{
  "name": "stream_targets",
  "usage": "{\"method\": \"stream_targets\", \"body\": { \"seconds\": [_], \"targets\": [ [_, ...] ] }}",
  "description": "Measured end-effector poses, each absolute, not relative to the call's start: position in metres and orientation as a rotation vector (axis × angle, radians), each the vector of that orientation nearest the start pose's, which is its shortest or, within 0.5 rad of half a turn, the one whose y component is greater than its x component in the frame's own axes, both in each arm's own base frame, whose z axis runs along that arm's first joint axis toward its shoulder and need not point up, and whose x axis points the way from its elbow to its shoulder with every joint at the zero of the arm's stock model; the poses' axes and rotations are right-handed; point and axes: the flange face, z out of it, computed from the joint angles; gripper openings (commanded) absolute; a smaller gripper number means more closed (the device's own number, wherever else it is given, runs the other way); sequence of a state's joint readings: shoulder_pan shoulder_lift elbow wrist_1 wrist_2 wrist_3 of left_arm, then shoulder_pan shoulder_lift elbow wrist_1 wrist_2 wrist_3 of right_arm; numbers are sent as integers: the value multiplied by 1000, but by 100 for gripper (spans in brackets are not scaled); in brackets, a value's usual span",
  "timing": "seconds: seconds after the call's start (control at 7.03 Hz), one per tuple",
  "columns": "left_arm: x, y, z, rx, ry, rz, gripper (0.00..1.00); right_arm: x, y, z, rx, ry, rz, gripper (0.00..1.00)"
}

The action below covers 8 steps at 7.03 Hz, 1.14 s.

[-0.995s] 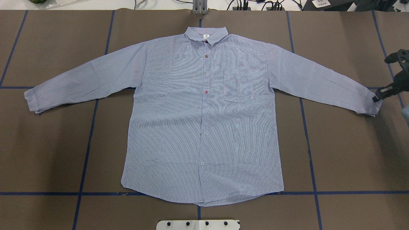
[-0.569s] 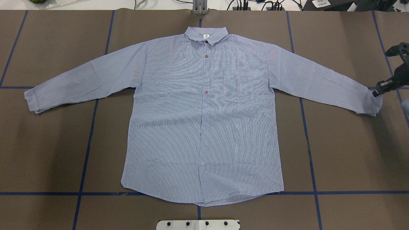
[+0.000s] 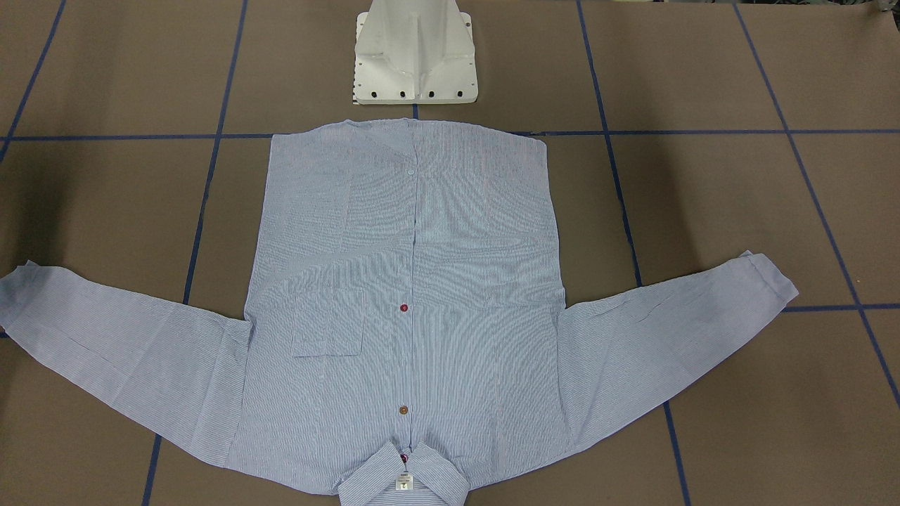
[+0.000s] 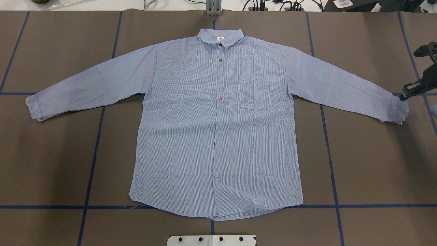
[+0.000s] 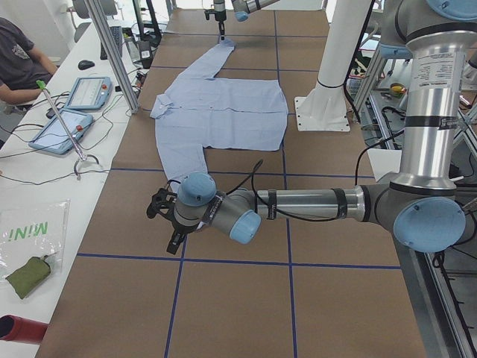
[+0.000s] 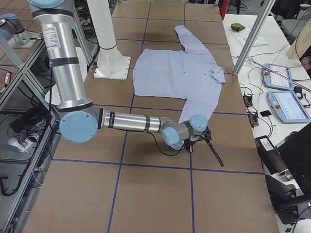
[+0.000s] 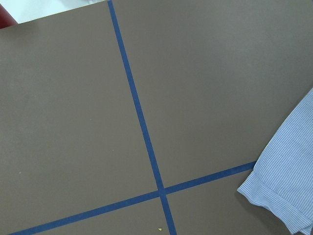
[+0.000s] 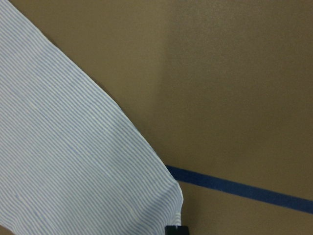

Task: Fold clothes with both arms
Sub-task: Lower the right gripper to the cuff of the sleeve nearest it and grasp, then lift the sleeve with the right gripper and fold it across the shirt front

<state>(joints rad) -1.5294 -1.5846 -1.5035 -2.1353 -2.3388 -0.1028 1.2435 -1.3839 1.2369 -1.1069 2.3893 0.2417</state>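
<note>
One light-blue striped button shirt point(image 4: 218, 136) lies spread flat, front up, both sleeves outstretched. The right gripper point(image 4: 418, 85) has a fingertip at one cuff, and the left gripper point(image 5: 170, 224) hovers just beyond the other. The right gripper is closed; whether the left is open or closed cannot be told.

Overhead cam looks fwd from 6 o'clock, front cam back from 12; both share light-blue striped shirt point(image 4: 218, 136); wrist cams v. close.
</note>
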Motion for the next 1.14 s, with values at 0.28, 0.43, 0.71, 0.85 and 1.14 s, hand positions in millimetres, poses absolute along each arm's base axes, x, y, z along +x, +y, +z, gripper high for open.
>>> {"method": "stream_targets", "body": {
  "seconds": [0.28,0.43,0.71,0.85,1.14],
  "targets": [
    [-43,-522,621,432,784,140,100,-129,-572,667,62,-869,-202,0],
    [-43,-522,620,433,784,140,100,-131,-573,655,65,-885,-184,0],
    [-42,-522,619,436,784,142,100,-142,-587,590,107,-951,-150,0],
    [-43,-522,616,440,784,143,100,-148,-595,548,141,-986,-143,0],
    [-44,-519,608,455,786,148,100,-180,-617,452,175,-1069,-116,0]
  ]
}}
